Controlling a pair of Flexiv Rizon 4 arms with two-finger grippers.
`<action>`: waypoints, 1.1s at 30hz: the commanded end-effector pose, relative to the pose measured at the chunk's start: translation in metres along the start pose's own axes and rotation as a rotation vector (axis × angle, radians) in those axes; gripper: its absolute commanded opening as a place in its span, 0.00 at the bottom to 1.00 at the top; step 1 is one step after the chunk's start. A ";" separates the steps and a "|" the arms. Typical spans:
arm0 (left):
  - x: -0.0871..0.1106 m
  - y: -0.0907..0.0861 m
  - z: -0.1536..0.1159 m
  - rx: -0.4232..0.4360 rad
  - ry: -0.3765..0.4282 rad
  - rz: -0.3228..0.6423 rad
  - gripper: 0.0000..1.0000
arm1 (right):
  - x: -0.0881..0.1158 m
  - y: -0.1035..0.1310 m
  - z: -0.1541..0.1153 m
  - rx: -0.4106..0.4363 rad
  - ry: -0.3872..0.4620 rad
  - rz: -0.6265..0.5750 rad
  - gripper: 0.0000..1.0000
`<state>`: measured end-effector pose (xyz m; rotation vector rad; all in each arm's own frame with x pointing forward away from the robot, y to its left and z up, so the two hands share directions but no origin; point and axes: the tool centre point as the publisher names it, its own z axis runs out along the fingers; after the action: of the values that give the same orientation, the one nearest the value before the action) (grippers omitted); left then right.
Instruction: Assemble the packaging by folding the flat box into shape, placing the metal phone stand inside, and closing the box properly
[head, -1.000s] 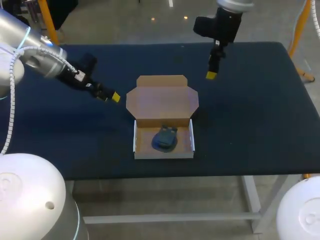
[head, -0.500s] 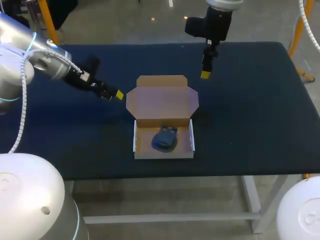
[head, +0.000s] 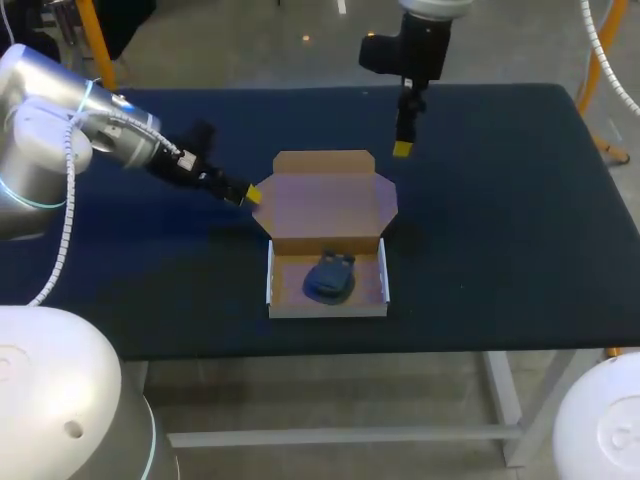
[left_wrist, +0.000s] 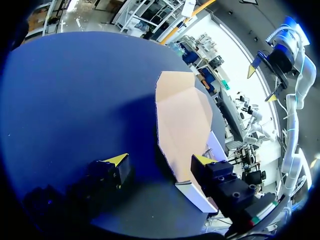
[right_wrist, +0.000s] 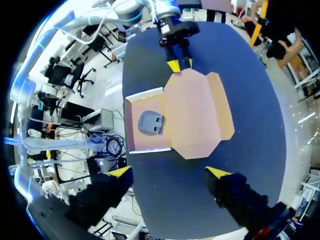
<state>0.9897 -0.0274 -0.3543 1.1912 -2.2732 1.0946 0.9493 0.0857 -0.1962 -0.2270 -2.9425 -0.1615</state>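
The left claw (head: 250, 195) has slid right to the lid's (head: 325, 205) left edge. The right claw (head: 402, 148) has drifted left, above its far corner. Both gape, empty. One box (head: 325, 310) on the desk (head: 500, 200), one stand (head: 330, 277) inside, two claws.

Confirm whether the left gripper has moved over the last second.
Yes. The left gripper has shifted toward the cardboard box, closing the gap to its open lid; its yellow tips now sit at the lid's left corner.
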 end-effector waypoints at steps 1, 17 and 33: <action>-0.004 -0.007 0.010 -0.011 0.028 0.003 0.83 | -0.002 0.003 -0.002 0.010 0.012 0.002 1.00; 0.018 -0.007 0.027 0.000 0.170 0.010 0.67 | -0.005 0.004 0.001 0.013 0.023 0.004 1.00; 0.038 -0.009 0.036 0.041 0.207 0.037 0.45 | -0.003 0.003 0.001 0.012 0.024 0.000 1.00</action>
<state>0.9785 -0.0777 -0.3493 1.0006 -2.1340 1.2119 0.9525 0.0886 -0.1989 -0.2239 -2.9212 -0.1465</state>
